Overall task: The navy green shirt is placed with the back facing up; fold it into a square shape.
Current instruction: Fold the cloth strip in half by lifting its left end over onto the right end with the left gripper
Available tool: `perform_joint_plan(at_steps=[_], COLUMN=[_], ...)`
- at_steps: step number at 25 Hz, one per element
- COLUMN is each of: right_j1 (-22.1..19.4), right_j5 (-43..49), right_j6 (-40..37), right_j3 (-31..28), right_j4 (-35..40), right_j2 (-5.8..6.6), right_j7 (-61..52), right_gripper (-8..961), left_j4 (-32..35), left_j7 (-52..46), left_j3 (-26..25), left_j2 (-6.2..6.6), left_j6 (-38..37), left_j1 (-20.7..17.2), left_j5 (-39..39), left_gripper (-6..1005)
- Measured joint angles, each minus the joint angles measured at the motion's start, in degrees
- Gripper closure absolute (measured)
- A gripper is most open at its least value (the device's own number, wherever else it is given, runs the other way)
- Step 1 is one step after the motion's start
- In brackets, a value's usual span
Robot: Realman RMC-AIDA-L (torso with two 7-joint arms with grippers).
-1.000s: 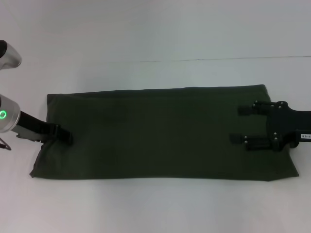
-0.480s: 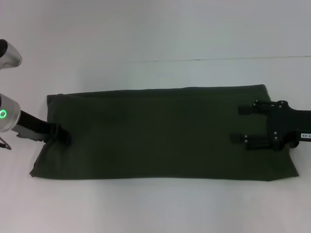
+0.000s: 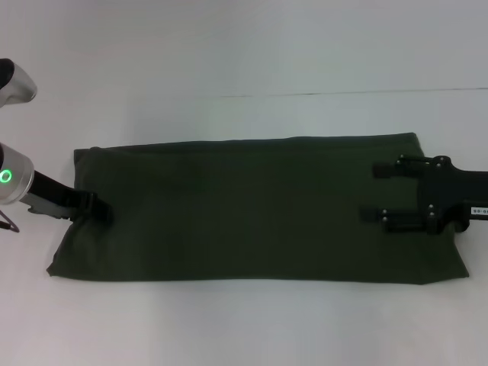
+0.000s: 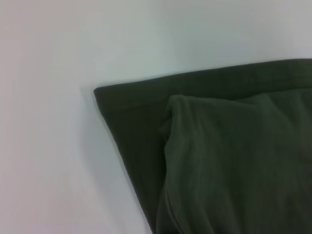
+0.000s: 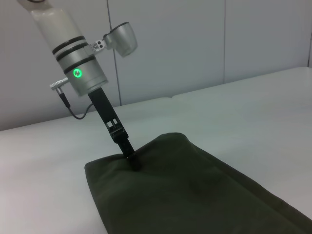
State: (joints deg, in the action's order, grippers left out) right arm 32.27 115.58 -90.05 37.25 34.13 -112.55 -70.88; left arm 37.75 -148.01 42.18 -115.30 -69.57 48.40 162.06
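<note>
Little had changed over the last second: my left end effector (image 3: 97,208) had shifted only slightly at the shirt's left edge, and my right end effector (image 3: 381,194) had crept a touch farther in over the shirt's right end. The shirt (image 3: 252,206) itself had not moved. I judged that both arms were settling into their grips before the next fold, so the long band had yet to be brought end over end into a square.

My left end effector was pressed down into the cloth at the shirt's left edge, about midway along that edge; the right wrist view showed its tip sunk in the fabric (image 5: 131,161), still part open and closing on the cloth, though I could not see the tips themselves. My right end effector lay low over the shirt's right end with its two fingers spread apart, one nearer the far edge and one nearer the near edge, holding nothing that I could see.

The shirt lay flat on the white table (image 3: 244,46), already folded into a long dark olive band, plain side up. At its left corner a folded layer (image 4: 234,161) sat on top of the bottom layer, slightly puffed.
</note>
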Motion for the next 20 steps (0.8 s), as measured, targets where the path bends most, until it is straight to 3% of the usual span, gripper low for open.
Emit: perform_joint_plan(at_steps=[20], right_j1=[0.16], right_j5=[-0.79], right_j6=[0.14], right_j3=[-0.16], right_j4=[0.06], right_j2=[-0.55], right_j7=[-0.05], right_gripper=[73], left_j4=[-0.05], left_j7=[0.24], left_j3=[0.57], left_j2=[0.1], left_j6=[0.02], left_j1=[0.29], left_j5=[0.01], left_gripper=[464])
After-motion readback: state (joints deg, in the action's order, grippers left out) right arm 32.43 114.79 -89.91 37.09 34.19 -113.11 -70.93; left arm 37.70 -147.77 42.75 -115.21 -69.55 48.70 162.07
